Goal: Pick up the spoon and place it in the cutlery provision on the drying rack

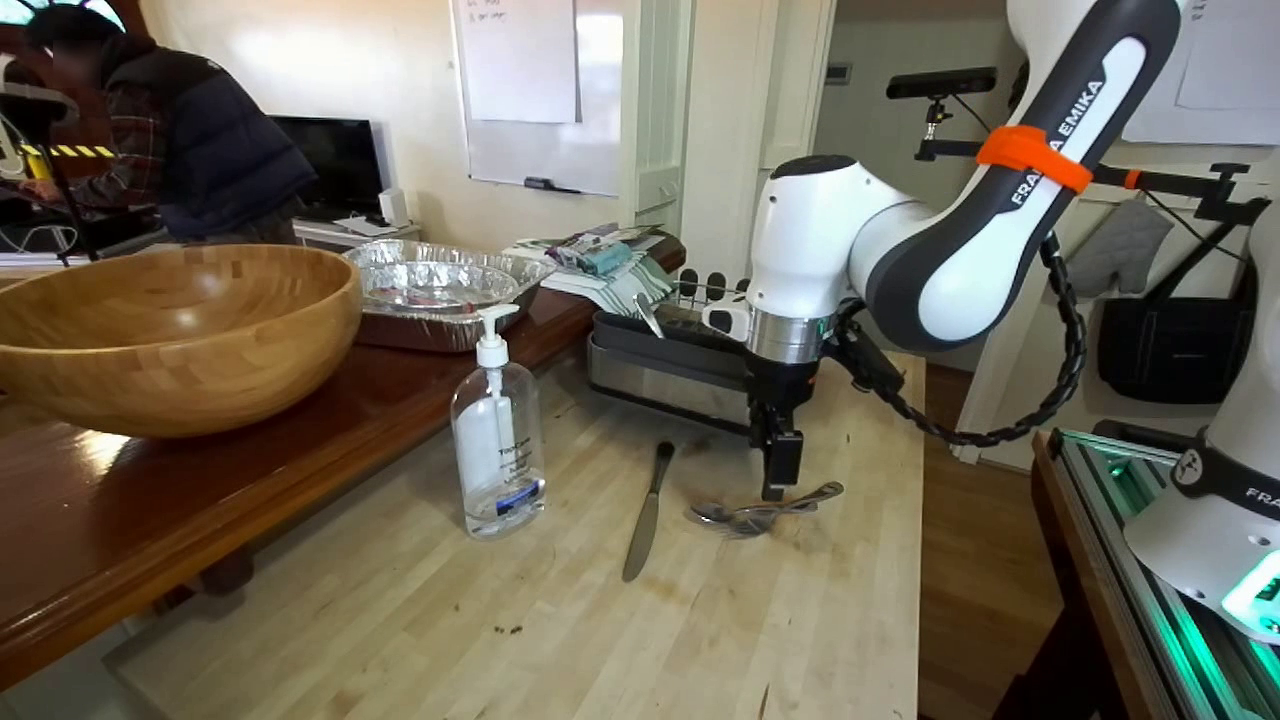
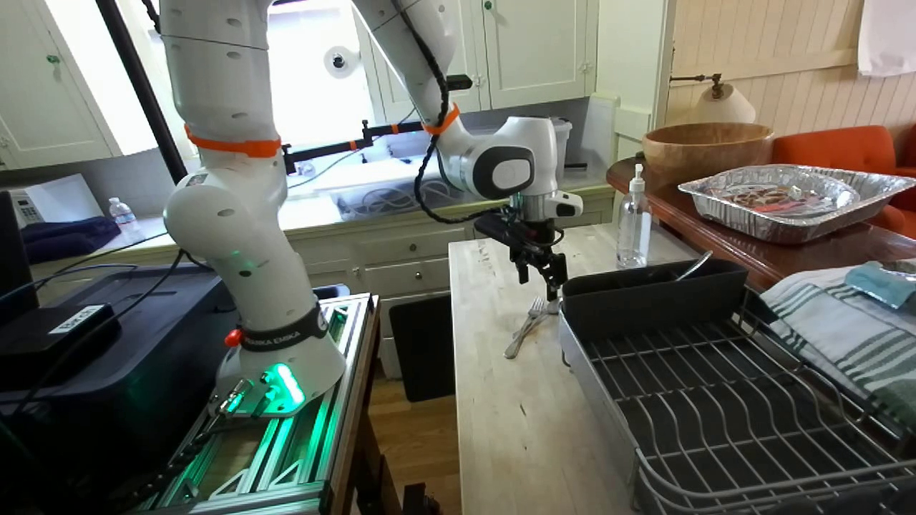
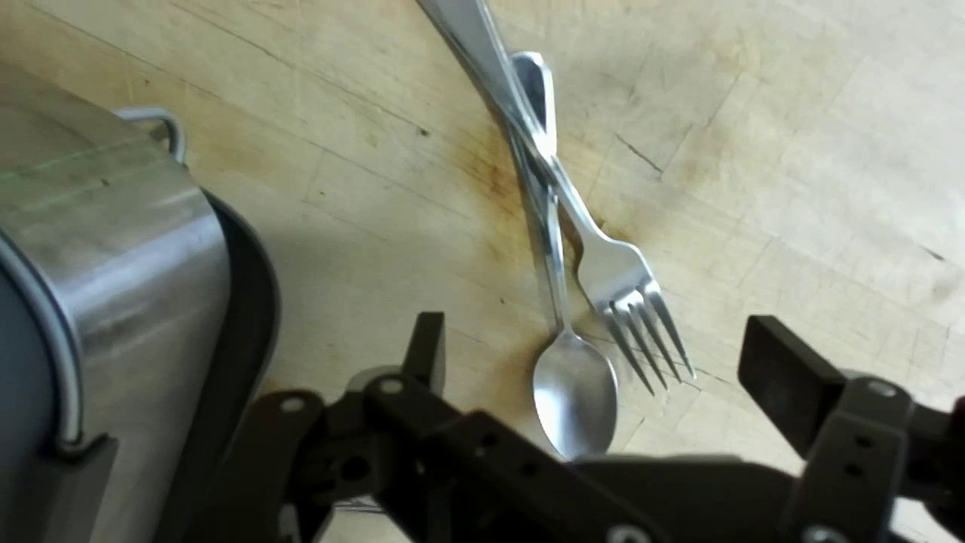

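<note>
Hovering gripper (image 3: 592,362): your fingers (image 3: 428,348) are wide apart, with nothing held
Spoon (image 3: 575,398): it lies on the table (image 1: 450,640), its bowl showing between your fingers in the wrist view, its handle under the fork (image 3: 614,264)
Spoon feel: likely light, hard and stiff, slippery too, and not easy to break
Spoon neck (image 3: 559,298): looks the best spot for you to pinch, since the round bowl could slide out
Fork: it may come up too, so lift slowly
Cutlery provision (image 2: 651,304): the dark bin on the drying rack (image 2: 601,397), near the spoon but apart from it
</note>
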`<state>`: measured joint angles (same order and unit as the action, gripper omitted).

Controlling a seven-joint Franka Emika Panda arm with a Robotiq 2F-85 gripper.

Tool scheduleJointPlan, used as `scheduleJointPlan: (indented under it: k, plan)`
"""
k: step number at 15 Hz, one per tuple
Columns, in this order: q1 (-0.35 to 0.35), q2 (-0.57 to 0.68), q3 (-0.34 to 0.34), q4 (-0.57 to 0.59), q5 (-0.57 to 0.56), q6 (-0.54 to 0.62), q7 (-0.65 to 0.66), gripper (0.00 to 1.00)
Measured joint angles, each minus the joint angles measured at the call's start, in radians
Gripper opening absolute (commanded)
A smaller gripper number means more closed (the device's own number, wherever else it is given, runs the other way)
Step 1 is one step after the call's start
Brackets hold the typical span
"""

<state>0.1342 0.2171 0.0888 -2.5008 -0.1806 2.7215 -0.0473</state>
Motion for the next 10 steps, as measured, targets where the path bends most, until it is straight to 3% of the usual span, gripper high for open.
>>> scheduleJointPlan:
  k: [10]
  plan:
    - [0.050, 0.054, -0.100, -0.022, -0.177, 0.054, 0.183, 1.00]
